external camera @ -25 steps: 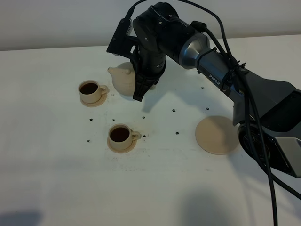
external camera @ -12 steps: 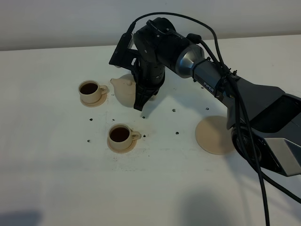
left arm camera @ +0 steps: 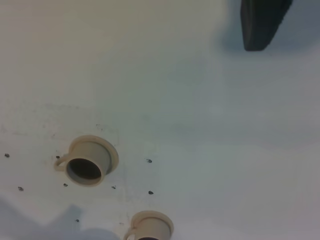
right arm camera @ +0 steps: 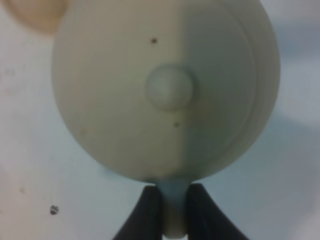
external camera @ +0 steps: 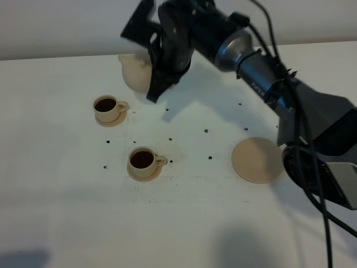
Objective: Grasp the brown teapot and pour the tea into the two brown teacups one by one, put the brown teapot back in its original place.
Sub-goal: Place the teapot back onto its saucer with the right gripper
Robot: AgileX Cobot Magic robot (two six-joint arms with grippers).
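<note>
White table (external camera: 67, 212), dotted with dark specks, meets a pale wall. Right gripper (right arm camera: 174, 212) pinches the teapot (external camera: 135, 71) handle, lifted beyond two filled cups (external camera: 107, 108). Left fingers: cannot tell.

The brown teapot (external camera: 134, 71) has risen and moved away from the cups — a second ago it hung low, just beside the far teacup (external camera: 107, 108), and now it sits higher and farther back in the high view, near the table's rear edge; the right gripper (external camera: 158, 84), clamped on its handle, has gone up with it, the wrist and forearm swinging up so that the top of the arm now runs out of the picture; the wide round saucer (external camera: 257, 160), earlier partly behind the arm, now shows more fully.
</note>
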